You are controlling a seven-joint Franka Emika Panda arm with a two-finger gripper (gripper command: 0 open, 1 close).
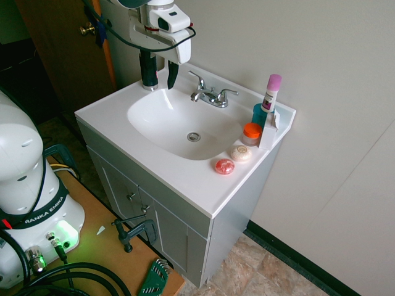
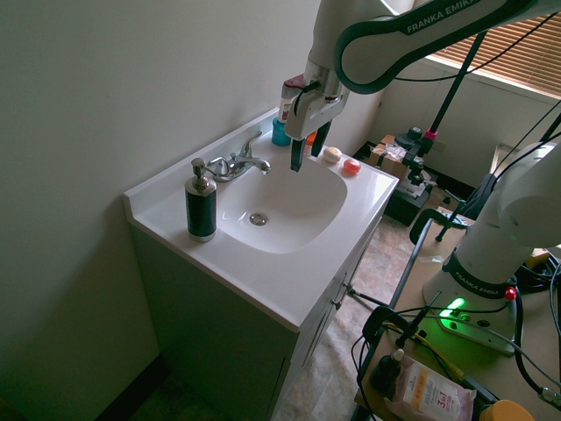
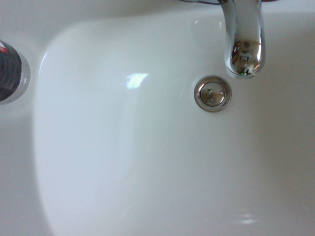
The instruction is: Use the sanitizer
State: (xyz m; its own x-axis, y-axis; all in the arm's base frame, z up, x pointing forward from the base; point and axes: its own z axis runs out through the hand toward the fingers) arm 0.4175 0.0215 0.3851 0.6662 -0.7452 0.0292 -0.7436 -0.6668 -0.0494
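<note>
Overhead, hand (image 2: 308, 149) above sink (image 2: 289, 230), apart from sanitizer (image 2: 201, 203)

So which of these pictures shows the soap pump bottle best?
The second exterior view: the sanitizer stands whole on the sink's rim, pump head visible. In the first exterior view the tool largely hides it. The wrist view catches only a dark sliver.

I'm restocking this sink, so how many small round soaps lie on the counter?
2, both on the counter's front right corner, next to each other: a pink round soap and a cream round soap just behind it, near the orange-lidded jar. None seems hidden.
</note>
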